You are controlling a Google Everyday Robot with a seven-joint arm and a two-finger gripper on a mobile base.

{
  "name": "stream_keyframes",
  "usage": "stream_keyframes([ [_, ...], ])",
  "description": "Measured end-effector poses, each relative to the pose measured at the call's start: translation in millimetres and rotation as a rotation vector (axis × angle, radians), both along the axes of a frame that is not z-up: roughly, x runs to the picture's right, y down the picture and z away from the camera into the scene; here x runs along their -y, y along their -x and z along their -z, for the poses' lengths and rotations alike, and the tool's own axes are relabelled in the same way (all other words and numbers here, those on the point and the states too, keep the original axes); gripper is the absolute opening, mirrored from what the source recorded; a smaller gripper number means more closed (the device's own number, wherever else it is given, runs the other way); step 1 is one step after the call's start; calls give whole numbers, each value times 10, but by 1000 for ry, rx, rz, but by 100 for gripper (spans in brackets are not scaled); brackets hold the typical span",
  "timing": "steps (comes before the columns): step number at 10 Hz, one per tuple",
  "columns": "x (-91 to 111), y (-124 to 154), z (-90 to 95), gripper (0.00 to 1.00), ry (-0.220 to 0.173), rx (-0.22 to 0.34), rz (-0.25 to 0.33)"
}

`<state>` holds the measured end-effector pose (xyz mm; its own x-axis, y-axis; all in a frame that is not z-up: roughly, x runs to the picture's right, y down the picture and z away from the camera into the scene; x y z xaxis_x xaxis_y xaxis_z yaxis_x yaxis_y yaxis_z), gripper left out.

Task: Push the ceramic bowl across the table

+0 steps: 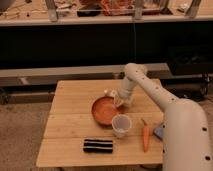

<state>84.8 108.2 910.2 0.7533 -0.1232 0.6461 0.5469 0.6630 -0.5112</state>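
Ceramic bowl (104, 109) upright near desk (70, 102) centre, round so no long axis, gripper (119, 101) at its far-right rim, white cup (121, 125) just beside, carrot (145, 138) right.

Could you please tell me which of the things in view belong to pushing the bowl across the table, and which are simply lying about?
Part of the job:
- ceramic bowl
- table
- gripper, at the bowl's right rim

Just lying about:
- white cup, in front of the bowl
- carrot
- dark packet at the front edge
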Motion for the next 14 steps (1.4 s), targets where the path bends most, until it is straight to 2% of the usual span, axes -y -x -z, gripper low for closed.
stream_keyframes([
  [3, -42, -183, 25, 1, 7, -29, -24],
  [14, -14, -242, 4, 1, 26, -93, -86],
])
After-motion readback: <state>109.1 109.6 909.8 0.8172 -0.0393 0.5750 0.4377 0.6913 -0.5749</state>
